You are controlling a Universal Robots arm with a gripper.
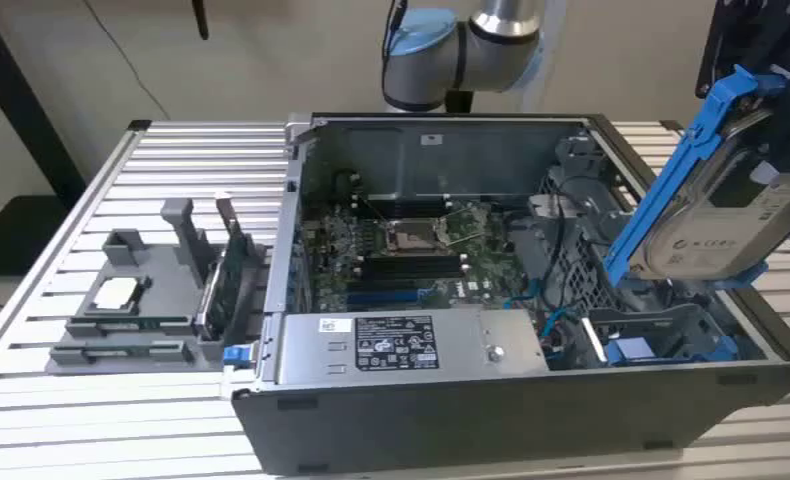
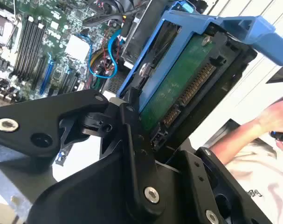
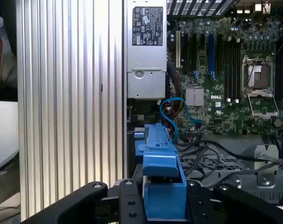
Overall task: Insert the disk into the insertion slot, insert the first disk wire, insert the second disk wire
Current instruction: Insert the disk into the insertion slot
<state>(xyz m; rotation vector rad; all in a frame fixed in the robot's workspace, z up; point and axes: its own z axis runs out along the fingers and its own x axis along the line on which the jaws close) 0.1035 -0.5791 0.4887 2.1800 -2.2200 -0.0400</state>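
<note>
Exterior view: the disk (image 1: 715, 225), white label with red marks, hangs tilted in its blue carrier (image 1: 675, 170) above the open computer case (image 1: 502, 420), clear of the insertion slot (image 1: 655, 340), not yet in.

Second wrist view: the end effector (image 2: 162, 140) is clenched on the disk's edges; a person's hand (image 2: 274, 116) is near.

First wrist view: blue cables (image 3: 171, 112) lie near the carrier; a tilted entry might snag them or jam in the slot.

Arm (image 1: 465, 45) raised high (wrist straight down), jaws clamped.
</note>
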